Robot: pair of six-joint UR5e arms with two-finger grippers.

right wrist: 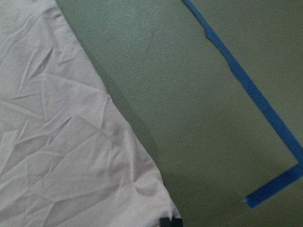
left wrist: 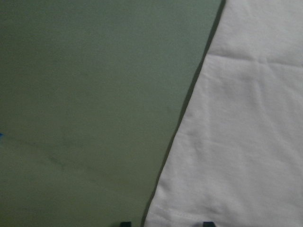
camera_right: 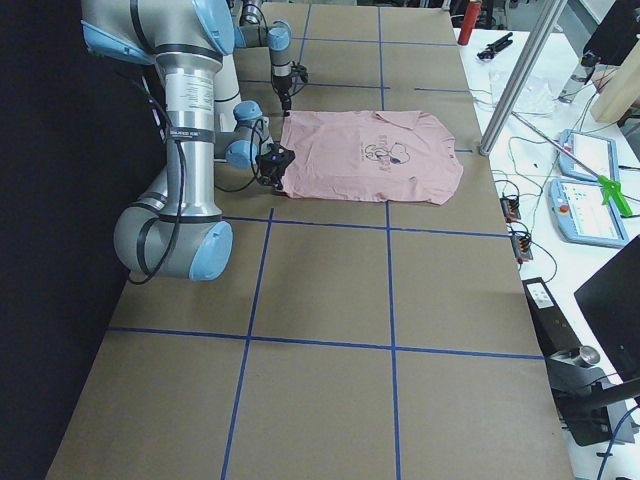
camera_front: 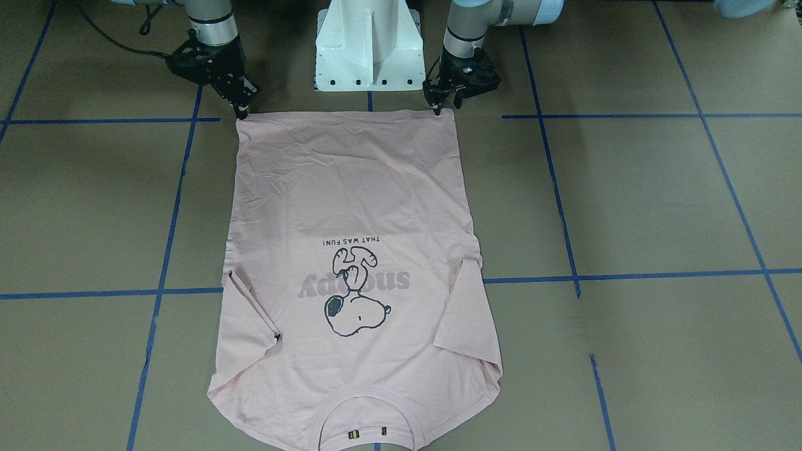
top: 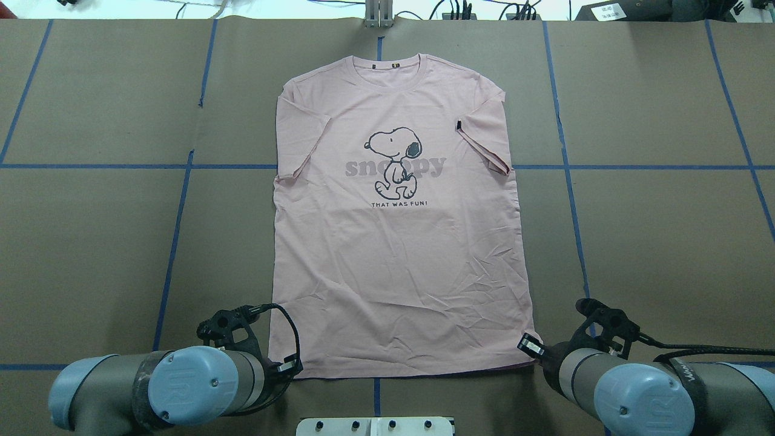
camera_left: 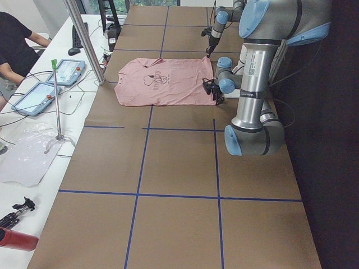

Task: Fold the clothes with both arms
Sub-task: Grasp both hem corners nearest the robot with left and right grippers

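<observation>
Pink T-shirt was pinched by the right tool only, the left tool parted; skewed lifting was risked.

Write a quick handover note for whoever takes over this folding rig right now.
Left gripper: open, fingers astride one hem corner of the T-shirt, not yet closed.
Right gripper: looks shut on the other hem corner.
T-shirt: flat on the table, print up, collar away from the robot.
Done: shirt spread out, both arms at the hem.
Left: close the left gripper, then every remaining fold.
</observation>
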